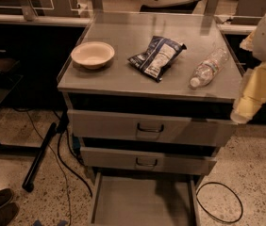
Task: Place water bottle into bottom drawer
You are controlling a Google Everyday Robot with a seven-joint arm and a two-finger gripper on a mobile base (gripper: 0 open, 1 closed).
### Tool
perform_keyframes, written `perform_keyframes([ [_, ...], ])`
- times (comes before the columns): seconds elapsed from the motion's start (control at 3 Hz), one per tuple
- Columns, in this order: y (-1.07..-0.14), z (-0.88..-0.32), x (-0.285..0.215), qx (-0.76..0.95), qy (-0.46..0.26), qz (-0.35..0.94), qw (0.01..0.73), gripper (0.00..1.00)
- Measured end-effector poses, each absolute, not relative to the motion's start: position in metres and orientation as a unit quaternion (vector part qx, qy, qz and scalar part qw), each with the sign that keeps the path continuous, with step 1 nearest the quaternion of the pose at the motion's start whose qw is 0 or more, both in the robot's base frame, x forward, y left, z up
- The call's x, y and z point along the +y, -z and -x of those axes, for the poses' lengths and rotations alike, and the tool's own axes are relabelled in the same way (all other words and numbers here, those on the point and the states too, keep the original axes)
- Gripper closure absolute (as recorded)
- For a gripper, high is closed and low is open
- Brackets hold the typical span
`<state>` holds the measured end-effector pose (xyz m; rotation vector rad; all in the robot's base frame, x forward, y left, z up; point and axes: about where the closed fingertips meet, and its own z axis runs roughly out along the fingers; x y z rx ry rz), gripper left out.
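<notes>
The water bottle [208,68] lies on its side on the grey cabinet top [123,69], near the right edge, white cap toward the front. The bottom drawer [142,204] is pulled out below, its flat grey floor bare. My gripper [246,108] hangs at the right edge of the view, just right of the cabinet's front right corner and higher than the bottle, with pale yellow fingers pointing down. It holds nothing that I can see.
A dark blue-and-white snack bag [157,56] lies mid-top and a cream bowl [93,54] at the left. Two upper drawers [149,128] with loop handles are partly out. Cables [67,173] and a black pole [41,157] lie on the floor left.
</notes>
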<state>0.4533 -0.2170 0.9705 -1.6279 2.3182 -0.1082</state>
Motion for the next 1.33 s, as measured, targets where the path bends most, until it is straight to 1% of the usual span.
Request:
perform_keyframes([
  [0.33,-0.948,-0.499,-0.229,0.867,0.061,0.477,0.13,0.0],
  [0.67,-0.949,-0.497,-0.227,0.882,0.056,0.448,0.136,0.0],
  [1.0,-0.941,-0.523,-0.232,0.901,0.056,0.405,0.145,0.0],
  [1.33,-0.939,-0.553,-0.254,0.938,0.055,0.31,0.145,0.0],
])
